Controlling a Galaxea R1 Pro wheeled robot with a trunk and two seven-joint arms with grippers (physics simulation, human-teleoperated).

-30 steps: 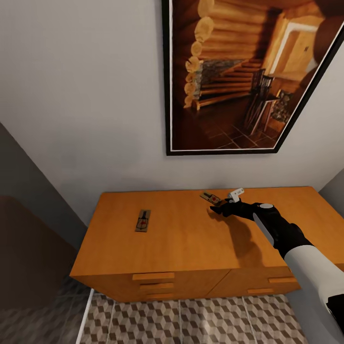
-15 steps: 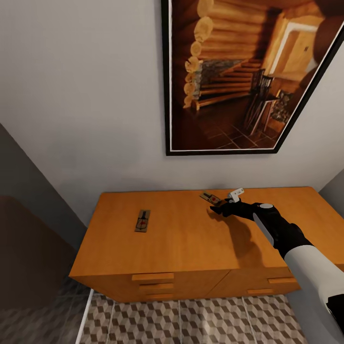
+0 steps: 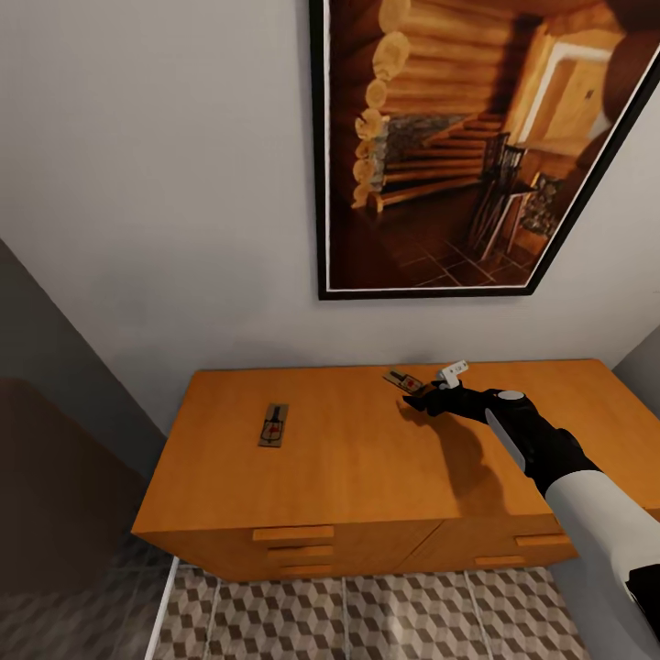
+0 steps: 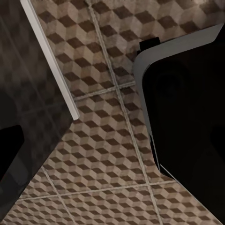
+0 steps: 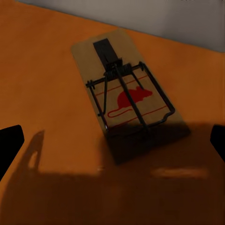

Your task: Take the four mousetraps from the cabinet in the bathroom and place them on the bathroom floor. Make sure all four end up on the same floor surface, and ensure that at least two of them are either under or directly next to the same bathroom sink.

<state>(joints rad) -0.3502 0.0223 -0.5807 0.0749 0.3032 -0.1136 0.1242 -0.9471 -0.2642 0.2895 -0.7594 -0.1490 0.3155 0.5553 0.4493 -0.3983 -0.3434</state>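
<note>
1. Right black tool (image 3: 414,401) poised over the rear right part of the low orange-brown wooden cabinet (image 3: 367,477), fingers spread apart, nothing gripped.
2. Small flat brown wooden mousetrap with red mouse print and dark wire bar (image 5: 125,99) lying flat on the cabinet top, just ahead of the right tool; in the right wrist view framed between the two dark fingertips (image 5: 9,145), not touched by either. Same trap at (image 3: 403,379) in the head view, close to the wall.
3. Second flat wooden mousetrap (image 3: 274,424) flat on the left part of the cabinet top, well apart from the right tool.
4. Cabinet drawers all shut; contents cannot be told.
5. Brown-and-beige cube-patterned tiled bathroom floor (image 4: 108,140) below.
6. Left tool state: cannot tell.
7. Large black-framed picture of a log interior (image 3: 477,147) on the wall above.
</note>
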